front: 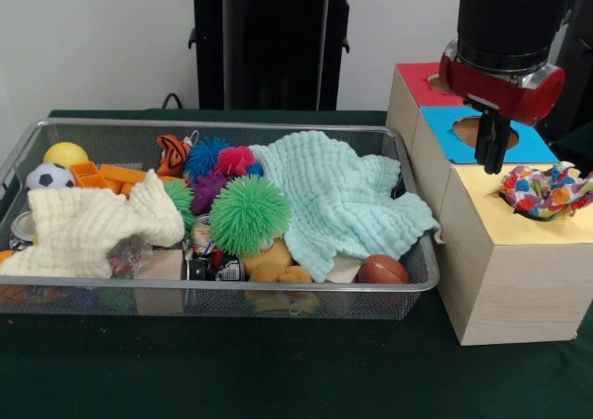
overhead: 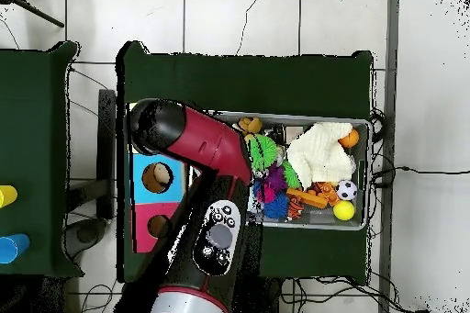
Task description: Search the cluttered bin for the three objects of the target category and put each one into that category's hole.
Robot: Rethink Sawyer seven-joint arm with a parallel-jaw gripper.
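Gripper (front: 493,155) clenched, empty, above yellow-topped wooden box (front: 514,141); crumpled patterned cloth (front: 547,189) fills yellow hole.

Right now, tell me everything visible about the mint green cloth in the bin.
The mint green cloth is a soft, waffle-textured fabric, crumpled and spread loosely over the right half of the wire mesh bin. Its left edge lies against the green spiky ball. Its lower edge drapes over the yellow plush toy and ends beside the small basketball.

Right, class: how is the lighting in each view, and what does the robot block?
Front view: even light, no glare; the hand blocks part of the blue box and its hole. Overhead view: the arm covers one end of the bin.
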